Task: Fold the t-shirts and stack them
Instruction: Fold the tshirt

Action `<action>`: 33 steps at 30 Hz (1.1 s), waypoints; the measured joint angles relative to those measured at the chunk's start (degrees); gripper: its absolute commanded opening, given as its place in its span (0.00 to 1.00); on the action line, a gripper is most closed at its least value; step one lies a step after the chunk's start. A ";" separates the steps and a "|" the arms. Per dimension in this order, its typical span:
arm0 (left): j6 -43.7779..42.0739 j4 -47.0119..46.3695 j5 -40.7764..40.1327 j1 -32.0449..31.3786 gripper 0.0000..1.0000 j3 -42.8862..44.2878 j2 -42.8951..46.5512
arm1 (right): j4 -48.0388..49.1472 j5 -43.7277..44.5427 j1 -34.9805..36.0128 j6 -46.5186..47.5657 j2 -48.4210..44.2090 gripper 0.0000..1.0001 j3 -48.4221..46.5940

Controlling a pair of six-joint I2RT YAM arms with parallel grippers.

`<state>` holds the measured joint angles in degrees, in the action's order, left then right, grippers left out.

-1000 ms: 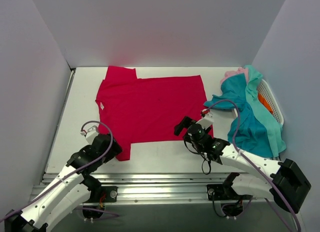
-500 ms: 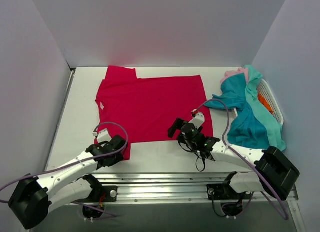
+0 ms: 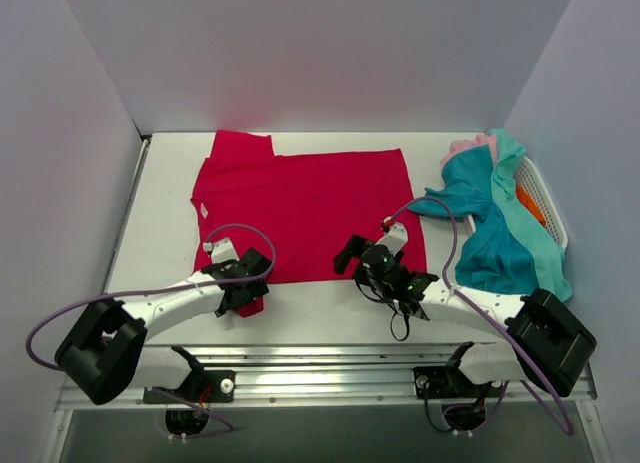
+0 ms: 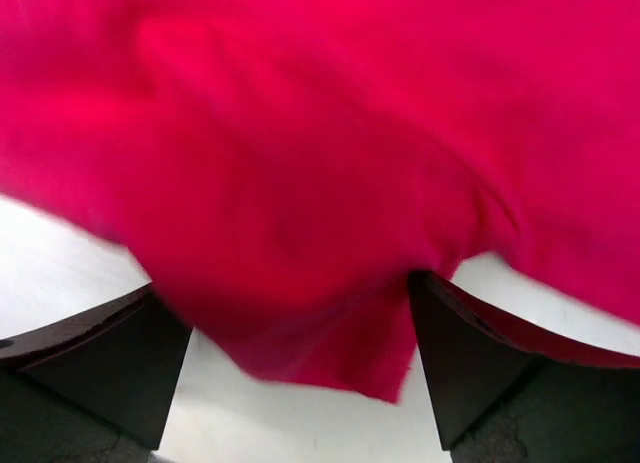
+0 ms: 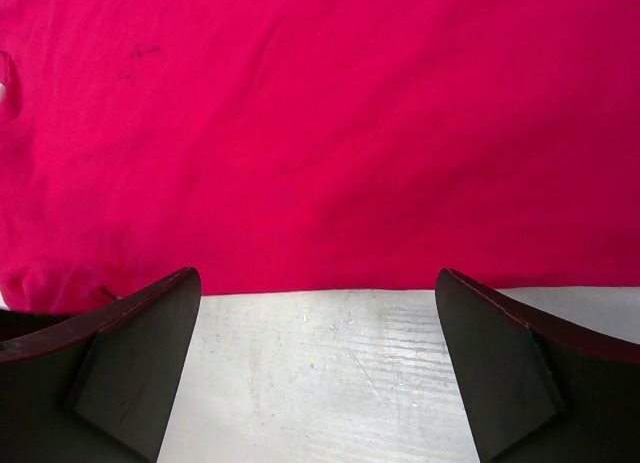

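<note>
Teal and pink tees (image 3: 500, 248) spill from your basket (image 3: 550, 215); left gripper (image 4: 300, 318) and right gripper (image 5: 318, 283) open at red tee (image 3: 300, 208)

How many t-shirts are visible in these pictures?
4 at least: a red t-shirt spread flat on the table; a dark teal one, a lighter teal one and a pink one heaped over the basket. More may be hidden.
</note>
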<state>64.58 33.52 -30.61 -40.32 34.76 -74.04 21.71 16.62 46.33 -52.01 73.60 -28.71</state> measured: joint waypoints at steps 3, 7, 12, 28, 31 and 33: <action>-3.54 -4.13 -0.02 3.39 0.53 1.86 -4.07 | -0.04 -0.02 -0.28 0.11 0.33 0.97 0.02; -5.75 -9.33 0.83 5.33 0.05 2.23 -5.49 | -0.02 0.04 -0.63 0.61 0.28 0.82 0.09; -8.00 -8.79 2.58 5.05 0.02 2.47 -3.96 | -2.08 1.90 -0.66 0.37 -2.86 0.80 1.64; -16.22 -1.68 3.67 5.97 0.02 5.09 9.35 | -21.59 15.69 -12.17 -12.48 -22.12 1.00 8.26; -17.88 -1.88 4.55 7.48 0.02 5.07 9.35 | -20.70 13.57 -16.00 -12.57 -20.48 0.97 9.29; -19.04 -2.54 5.75 9.05 0.02 4.83 9.40 | -19.26 11.96 -16.61 -12.92 -18.67 0.96 9.99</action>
<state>45.54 30.98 -24.86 -31.27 39.59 -64.64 2.46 28.58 29.71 -64.93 54.94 -18.72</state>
